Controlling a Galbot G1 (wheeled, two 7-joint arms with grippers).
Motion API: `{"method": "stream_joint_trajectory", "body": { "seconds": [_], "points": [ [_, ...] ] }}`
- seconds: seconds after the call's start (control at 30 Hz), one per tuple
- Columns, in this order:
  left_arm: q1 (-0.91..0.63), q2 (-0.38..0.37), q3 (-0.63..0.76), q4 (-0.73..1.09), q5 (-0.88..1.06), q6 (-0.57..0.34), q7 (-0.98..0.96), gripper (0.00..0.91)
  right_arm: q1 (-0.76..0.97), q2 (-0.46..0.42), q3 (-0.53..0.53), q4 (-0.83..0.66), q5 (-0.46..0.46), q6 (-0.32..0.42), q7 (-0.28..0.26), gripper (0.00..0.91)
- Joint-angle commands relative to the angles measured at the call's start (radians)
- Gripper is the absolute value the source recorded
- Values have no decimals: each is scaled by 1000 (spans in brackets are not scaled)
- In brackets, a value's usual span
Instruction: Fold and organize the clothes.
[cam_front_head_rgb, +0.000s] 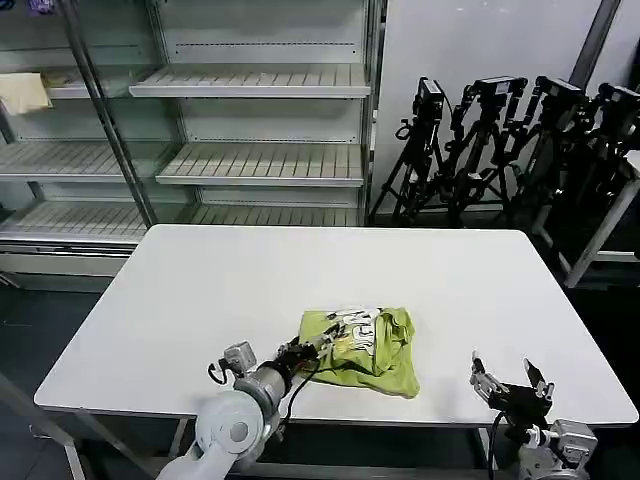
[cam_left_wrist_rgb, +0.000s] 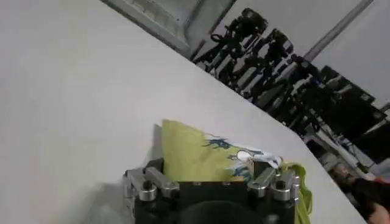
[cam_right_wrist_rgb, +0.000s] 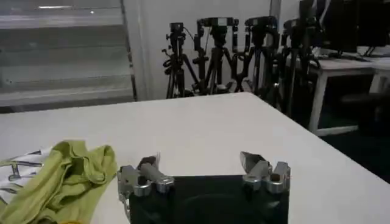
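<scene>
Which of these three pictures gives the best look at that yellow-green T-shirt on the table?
The head view: it shows the whole crumpled T-shirt on the white table, with a white printed patch and the left pincer at its edge. The left wrist view shows one printed part close up. The right wrist view catches a bunched edge.

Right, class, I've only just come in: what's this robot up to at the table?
The robot is working on a lime yellow-green T-shirt of soft thin fabric with a white printed patch, lying bunched, not flat, near the front edge of the white rectangular table. Its left claw is at the shirt's left edge, fingers apart around the fabric. The right claw hovers open over the table's front right corner, apart from the shirt.
</scene>
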Motion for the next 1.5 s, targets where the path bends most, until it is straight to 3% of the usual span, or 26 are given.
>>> {"method": "stream_joint_trajectory", "body": {
  "seconds": [0.03, 0.1, 0.7, 0.97, 1.1, 1.23, 1.5],
  "points": [
    [-3, -23, 3, 28, -115, -11, -3, 181, -7, 4, 6, 9, 0, -1, 3, 907],
    [1, -22, -3, 20, -145, -28, -6, 30, -8, 5, 6, 10, -1, -2, 4, 907],
    [42, -8, -67, -29, -296, -64, 6, 30, -27, 21, 12, 32, -5, 0, 5, 907],
    [102, 41, -231, -107, -461, -89, -5, 30, -3, 29, -2, 25, -3, 3, 2, 907],
    [164, 123, -373, -146, -515, -92, -6, 30, 20, 26, -12, 10, 4, 5, -1, 907],
    [186, 255, -520, -157, -548, -74, -15, 30, 48, 26, -25, -9, 11, 9, -4, 907],
    [226, 588, -906, -202, -495, 75, -9, 40, 96, 24, -51, -26, 27, 14, -7, 907]
  ]
}}
